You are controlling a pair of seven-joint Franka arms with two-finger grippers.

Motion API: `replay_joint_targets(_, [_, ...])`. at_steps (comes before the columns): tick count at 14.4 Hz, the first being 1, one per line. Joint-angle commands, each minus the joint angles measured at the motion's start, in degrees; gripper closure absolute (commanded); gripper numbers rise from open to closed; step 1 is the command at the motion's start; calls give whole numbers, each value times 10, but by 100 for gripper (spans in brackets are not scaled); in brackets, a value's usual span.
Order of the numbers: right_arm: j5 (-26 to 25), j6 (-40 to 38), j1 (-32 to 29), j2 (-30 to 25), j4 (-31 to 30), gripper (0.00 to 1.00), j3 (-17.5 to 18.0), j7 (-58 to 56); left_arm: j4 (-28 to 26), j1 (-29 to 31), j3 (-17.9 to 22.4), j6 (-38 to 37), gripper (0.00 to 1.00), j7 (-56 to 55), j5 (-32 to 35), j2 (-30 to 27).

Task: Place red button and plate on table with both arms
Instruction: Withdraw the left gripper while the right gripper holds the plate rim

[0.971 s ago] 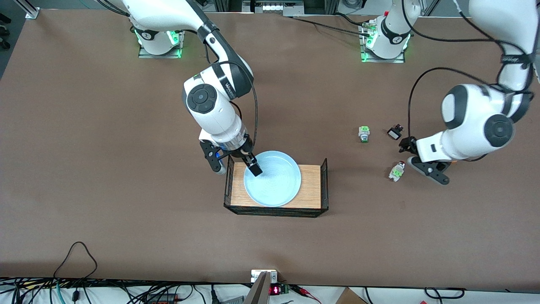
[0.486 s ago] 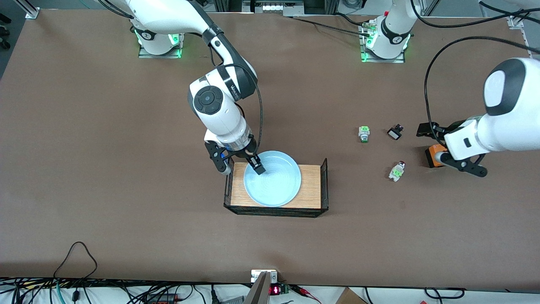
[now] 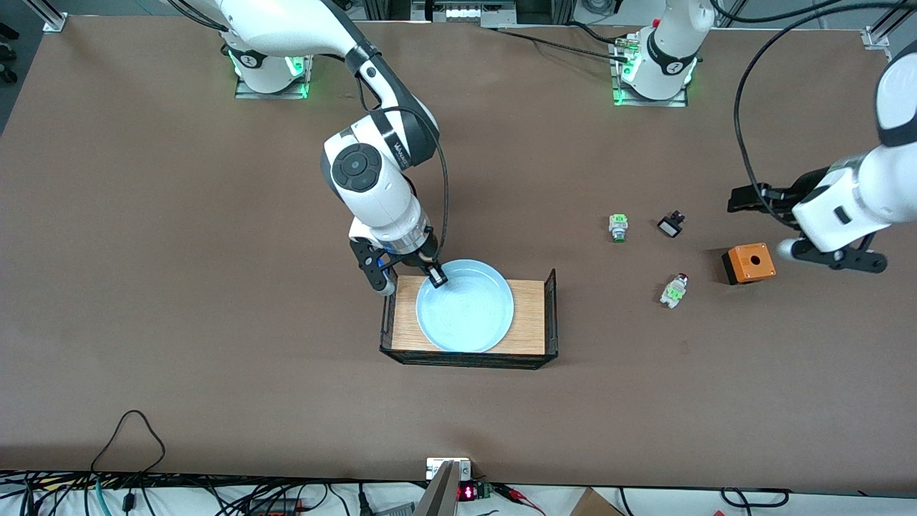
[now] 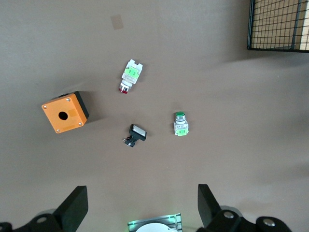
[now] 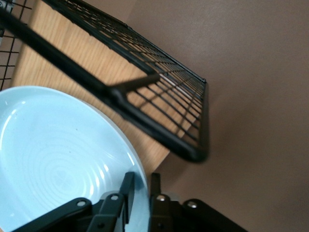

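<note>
Front view and right wrist view show right pincer (image 5: 139, 186) clamping plate (image 5: 53, 154) rim.

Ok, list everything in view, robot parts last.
plate: one, pale blue, on the rack.
rack: one, light wood with black wire sides, mid-table.
red button: one, white and green with a red cap, on the table toward the left arm's end.
green button: one, beside the black part.
orange box: one, beside the red button.
right gripper: shut on the plate's rim.
left gripper: open, above the table by the orange box.
</note>
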Motion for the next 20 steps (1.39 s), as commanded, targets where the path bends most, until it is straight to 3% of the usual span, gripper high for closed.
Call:
replay_joint_targets(1, [-9, 10, 7, 10, 13, 99, -9, 1, -43, 4, 6, 3, 0, -11, 1, -55])
replay_joint_targets(4, [-9, 10, 8, 10, 14, 100, -9, 0, -155, -5, 5, 75, 0, -103, 54, -149])
replay_joint_targets(7, [-10, 10, 18, 5, 14, 100, -11, -12, -194, 0, 5, 92, 0, -119, 53, -186])
replay_joint_targets(9, [-6, 8, 38, -5, 14, 100, -35, -19, -225, 4, 5, 121, 0, -119, 52, -209])
replay_joint_targets(15, [1, -1, 42, -51, 14, 100, -43, -21, -211, 6, 5, 113, 0, -112, 51, -206])
replay_joint_targets(20, [12, -110, 18, -120, 13, 100, -43, -90, -210, 12, 5, 112, 0, -111, 51, -204])
